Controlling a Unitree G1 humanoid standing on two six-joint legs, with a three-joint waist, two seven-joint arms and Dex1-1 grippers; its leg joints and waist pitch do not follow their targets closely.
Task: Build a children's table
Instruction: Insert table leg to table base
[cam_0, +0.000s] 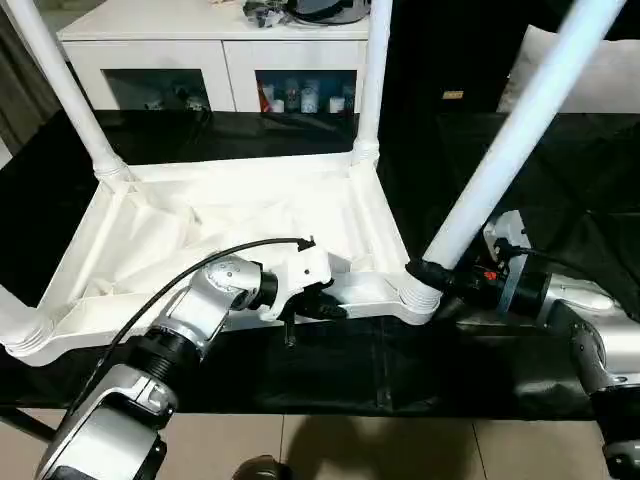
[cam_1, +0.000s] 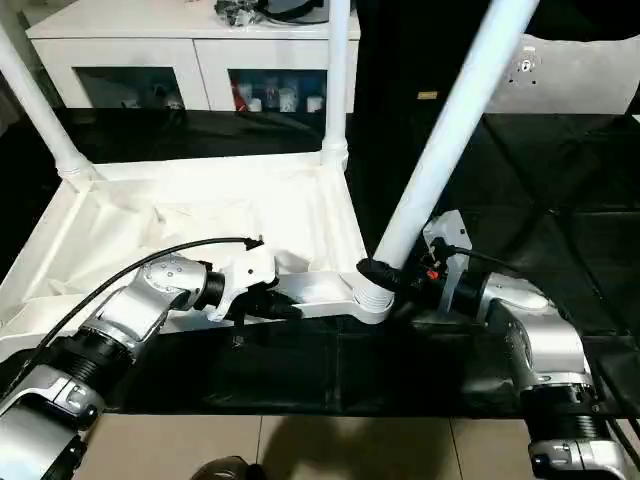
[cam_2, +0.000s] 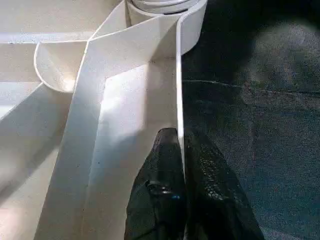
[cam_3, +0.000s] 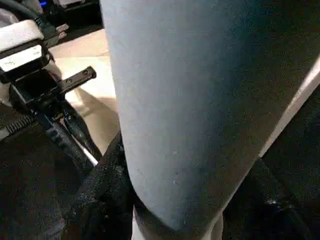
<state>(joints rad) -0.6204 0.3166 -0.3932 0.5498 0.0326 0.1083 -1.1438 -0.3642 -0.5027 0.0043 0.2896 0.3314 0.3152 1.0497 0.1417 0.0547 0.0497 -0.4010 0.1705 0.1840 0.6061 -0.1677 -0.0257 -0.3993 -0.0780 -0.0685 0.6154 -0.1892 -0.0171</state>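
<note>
The children's table lies upside down on the black work table, its white top (cam_0: 120, 215) showing the ribbed underside. My left gripper (cam_0: 320, 305) is shut on the top's thin near rim (cam_2: 177, 90), one finger (cam_2: 160, 170) on each side of the wall. A long white leg (cam_0: 520, 120) stands tilted in the near right corner socket (cam_0: 420, 295). My right gripper (cam_0: 435, 275) is shut on this leg (cam_3: 175, 100) just above the socket. Two more legs (cam_0: 60, 80) (cam_0: 372, 70) stand in the far corners.
A white cabinet (cam_0: 215, 60) with glass doors stands behind the black-covered work table (cam_0: 330, 370). Crumpled white sheeting (cam_0: 210, 225) lies inside the upturned top. Another corner socket (cam_0: 25, 335) sits at the near left. Tan floor (cam_0: 380, 445) shows below the table's front edge.
</note>
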